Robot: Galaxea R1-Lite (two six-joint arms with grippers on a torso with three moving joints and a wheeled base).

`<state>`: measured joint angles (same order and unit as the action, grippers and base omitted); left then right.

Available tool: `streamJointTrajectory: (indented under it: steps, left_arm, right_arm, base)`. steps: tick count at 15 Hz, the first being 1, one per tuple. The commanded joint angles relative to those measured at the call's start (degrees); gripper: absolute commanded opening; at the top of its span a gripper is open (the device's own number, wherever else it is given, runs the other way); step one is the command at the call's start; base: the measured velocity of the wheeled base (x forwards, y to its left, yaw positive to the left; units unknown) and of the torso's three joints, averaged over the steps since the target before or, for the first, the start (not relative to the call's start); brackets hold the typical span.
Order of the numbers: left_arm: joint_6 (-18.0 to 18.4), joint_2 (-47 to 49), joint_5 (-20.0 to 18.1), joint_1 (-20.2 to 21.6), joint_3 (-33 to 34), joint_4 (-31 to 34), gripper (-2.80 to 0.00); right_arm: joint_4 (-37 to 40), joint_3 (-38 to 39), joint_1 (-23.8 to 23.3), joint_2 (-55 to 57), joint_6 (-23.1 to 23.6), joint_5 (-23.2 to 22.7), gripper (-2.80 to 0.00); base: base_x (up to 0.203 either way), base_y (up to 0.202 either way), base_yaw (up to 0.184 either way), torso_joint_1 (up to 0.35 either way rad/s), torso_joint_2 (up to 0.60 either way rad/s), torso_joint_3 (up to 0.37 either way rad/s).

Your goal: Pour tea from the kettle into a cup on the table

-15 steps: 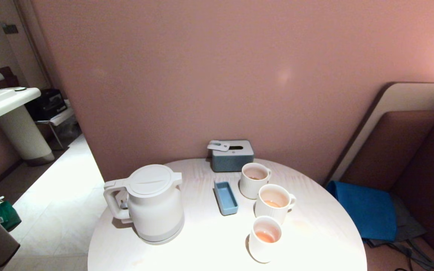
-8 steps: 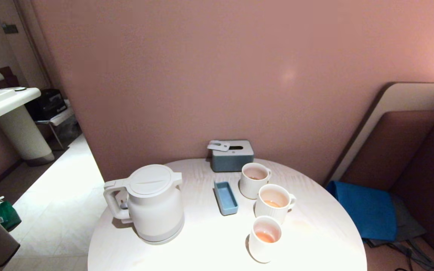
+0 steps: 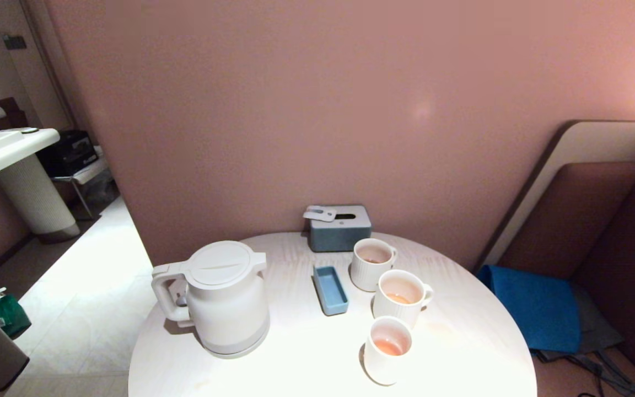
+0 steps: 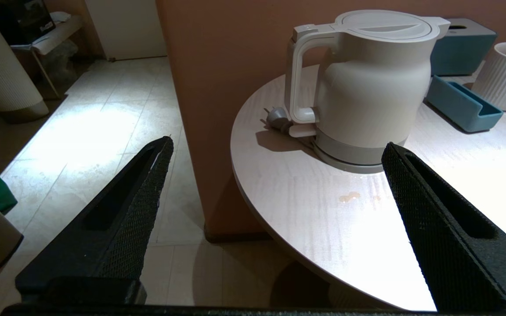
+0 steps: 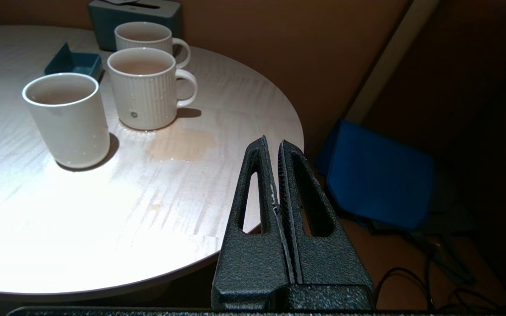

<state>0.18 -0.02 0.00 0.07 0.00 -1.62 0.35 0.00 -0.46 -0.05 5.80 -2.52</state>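
Note:
The white kettle (image 3: 224,300) stands upright on its grey base at the left of the round table (image 3: 306,364), lid closed, loop handle facing left. Three white cups stand in a row on the right: a near plain cup (image 3: 387,350), a middle ribbed mug (image 3: 401,298) and a far ribbed cup (image 3: 372,263), each holding a little pale orange tea (image 3: 389,346). My left gripper (image 4: 277,147) is open, off the table's near left edge, well short of the kettle (image 4: 367,87). My right gripper (image 5: 272,145) is shut and empty near the table's right edge.
A small blue tray (image 3: 330,289) lies between kettle and cups. A blue-grey tissue box (image 3: 338,227) stands at the back by the pink wall. A tea stain (image 5: 180,145) lies beside the middle mug, and small drops (image 4: 349,197) before the kettle. A blue cushion (image 3: 538,311) lies right of the table.

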Motion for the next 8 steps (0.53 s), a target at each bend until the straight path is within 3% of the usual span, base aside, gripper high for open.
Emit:
streamJointTrajectory:
  steps: [1,8]
  left_arm:
    - [0.0,0.1,0.0,0.0,0.0,0.0,0.00]
    - [-0.1,0.1,0.0,0.0,0.0,0.0,0.00]
  right_arm:
    - [0.0,0.0,0.0,0.0,0.0,0.0,-2.80]
    - [0.0,0.0,0.0,0.0,0.2,0.0,-2.80]
  base:
    - [0.000,0.000,0.000,0.000,0.00,0.000]
    - [0.000,0.000,0.000,0.000,0.00,0.000]
